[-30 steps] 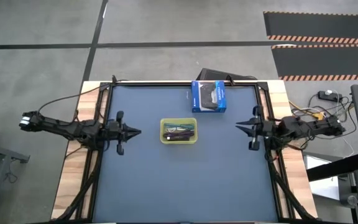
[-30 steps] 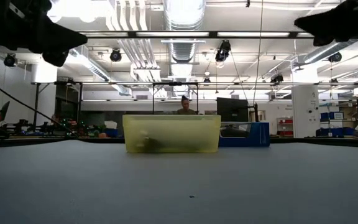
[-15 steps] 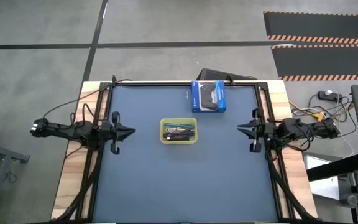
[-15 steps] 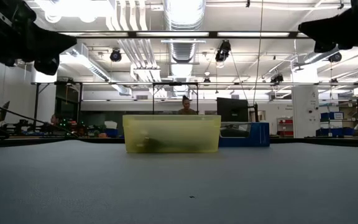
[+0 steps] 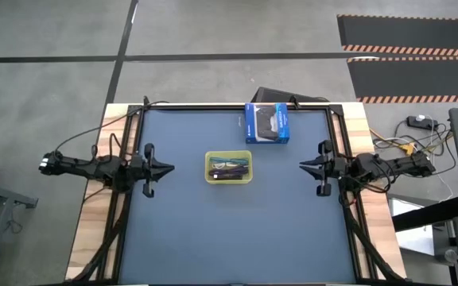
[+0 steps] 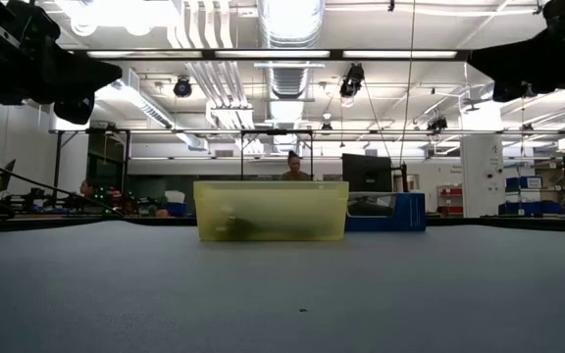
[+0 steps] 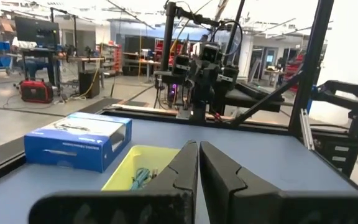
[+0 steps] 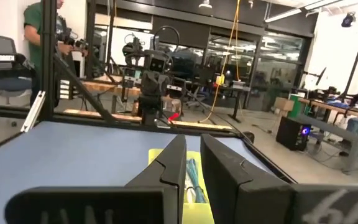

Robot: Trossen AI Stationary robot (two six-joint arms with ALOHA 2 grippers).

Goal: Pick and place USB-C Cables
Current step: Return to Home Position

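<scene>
The USB-C cables point(image 5: 229, 168) lie bundled together in a small yellow tray point(image 5: 210, 176) at the table's middle. I make out a teal one point(image 7: 143, 177) point(image 8: 193, 171) and dark ones; single colours are hard to tell apart. In the low view they are a dark lump point(image 6: 231, 227) behind the tray's wall. My left gripper point(image 5: 172, 168) point(image 7: 199, 149) hovers left of the tray, shut, pointing at it. My right gripper point(image 5: 300, 165) point(image 8: 193, 146) hovers right of the tray, its fingers a narrow gap apart, also pointing at it. Neither touches anything.
A blue-and-black retail box point(image 5: 267, 123) lies near the table's far edge, behind the tray. A black frame point(image 5: 336, 135) runs round the blue mat. A person point(image 6: 290, 167) stands in the room beyond; another point(image 8: 39, 31) stands off one table side.
My left gripper has drawn back a little toward the table's left edge, away from the tray. My right gripper has edged slightly toward the tray and dipped a little. The tray and the cables have stayed put.
</scene>
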